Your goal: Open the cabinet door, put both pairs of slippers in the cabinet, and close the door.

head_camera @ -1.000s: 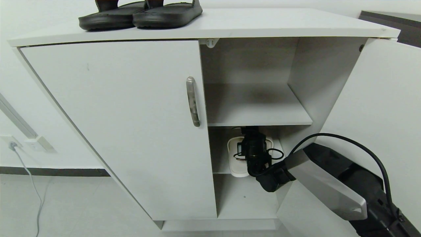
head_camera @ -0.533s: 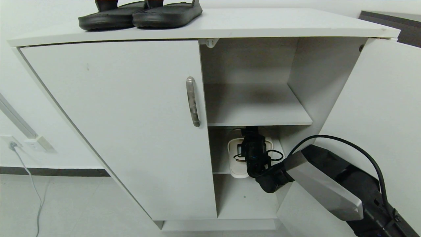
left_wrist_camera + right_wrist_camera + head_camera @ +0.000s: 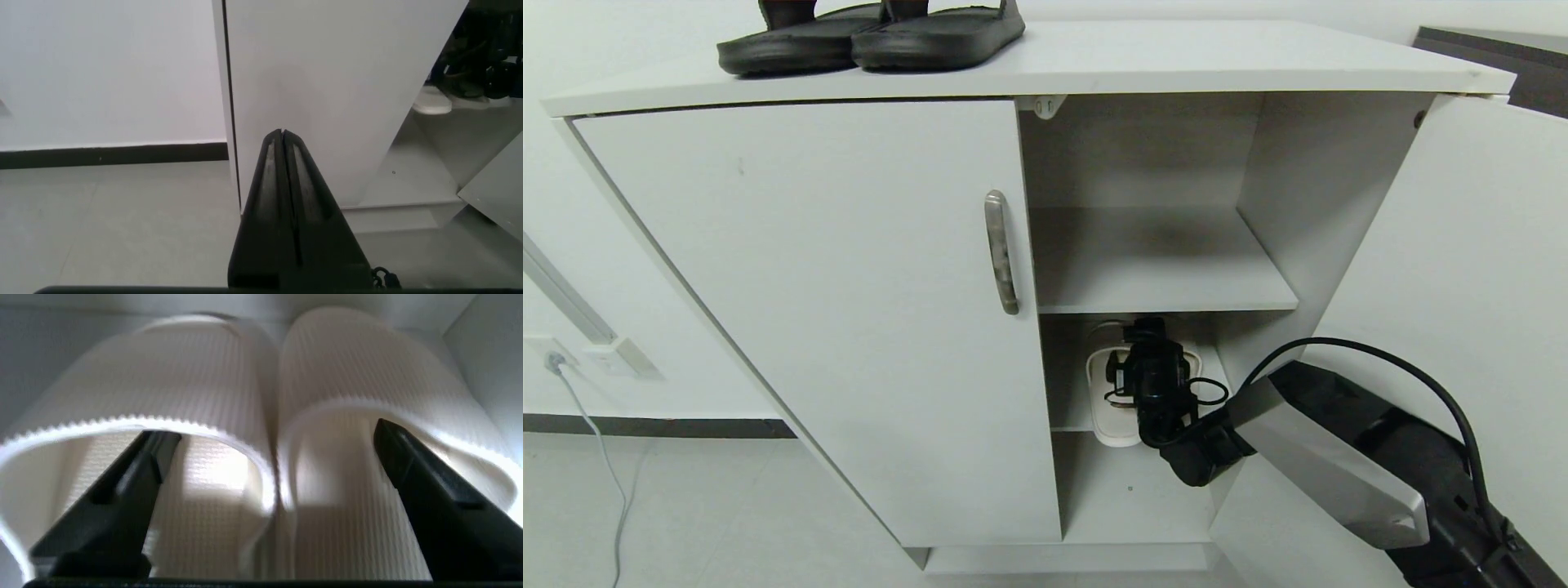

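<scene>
Left pincer (image 3: 282,140) hangs low outside the closed door, fingers pressed together; right pincer (image 3: 271,437) sits inside the cabinet (image 3: 1217,61), in the middle compartment, fingers spread wide, one before each of the white slippers (image 3: 204,376) resting there; best to back straight out, level, without snagging either strap; black slippers (image 3: 874,37) wait on top.

The head camera looks down on the cabinet (image 3: 792,310) front. Both wrist cameras share its five-o'clock white slippers (image 3: 343,367): right close, left far.
</scene>
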Available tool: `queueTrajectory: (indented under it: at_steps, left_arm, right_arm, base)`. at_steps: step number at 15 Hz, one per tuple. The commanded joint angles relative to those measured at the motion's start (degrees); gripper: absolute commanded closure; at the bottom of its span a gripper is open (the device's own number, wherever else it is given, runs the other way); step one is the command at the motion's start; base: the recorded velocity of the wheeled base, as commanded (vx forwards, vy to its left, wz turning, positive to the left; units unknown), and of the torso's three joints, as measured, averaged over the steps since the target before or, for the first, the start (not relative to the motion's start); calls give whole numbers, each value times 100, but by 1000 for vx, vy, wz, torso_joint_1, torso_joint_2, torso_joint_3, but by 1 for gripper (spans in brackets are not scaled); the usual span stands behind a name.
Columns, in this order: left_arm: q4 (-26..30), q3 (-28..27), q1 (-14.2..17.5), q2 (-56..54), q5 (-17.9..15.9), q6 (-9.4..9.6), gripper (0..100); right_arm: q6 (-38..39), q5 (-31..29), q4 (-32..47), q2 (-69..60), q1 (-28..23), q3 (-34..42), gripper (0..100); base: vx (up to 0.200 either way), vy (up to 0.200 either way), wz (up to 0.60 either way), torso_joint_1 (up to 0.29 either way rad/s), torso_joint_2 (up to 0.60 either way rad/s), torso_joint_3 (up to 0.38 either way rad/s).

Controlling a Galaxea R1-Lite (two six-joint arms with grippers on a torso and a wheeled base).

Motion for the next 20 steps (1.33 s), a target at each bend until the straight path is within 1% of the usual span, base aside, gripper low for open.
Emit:
queueTrajectory:
  at_steps: [1, 5, 8, 11, 14, 15, 20]
  left_arm:
    - [0, 0, 1, 7, 1, 0, 100]
    - [0, 0, 1, 7, 1, 0, 100]
    - [0, 0, 1, 7, 1, 0, 100]
    - [0, 0, 1, 7, 1, -9, 100]
    - [0, 0, 1, 7, 1, -9, 100]
    - [0, 0, 1, 7, 1, -9, 100]
    - [0, 0, 1, 7, 1, -9, 100]
  right_arm:
    - [-3, 1, -90, -181, 18, 226, 0]
    - [-117, -25, -872, -805, 238, 1324, 0]
    - [-109, -43, -1206, -1315, 423, 2186, 0]
    - [-73, -43, -1716, -2018, 678, 3495, 0]
    - [-56, -43, -2129, -2440, 880, 4436, 0]
    - [-56, -43, -2244, -2475, 941, 4576, 0]
    - [-56, -43, -2287, -2475, 1047, 4594, 0]
  base:
    - [0, 0, 0, 0, 0, 0]
    - [0, 0, 0, 0, 0, 0]
    - [0, 0, 0, 0, 0, 0]
    - [0, 0, 0, 0, 0, 0]
    - [0, 0, 0, 0, 0, 0]
    - [0, 0, 0, 0, 0, 0]
    - [0, 0, 0, 0, 0, 0]
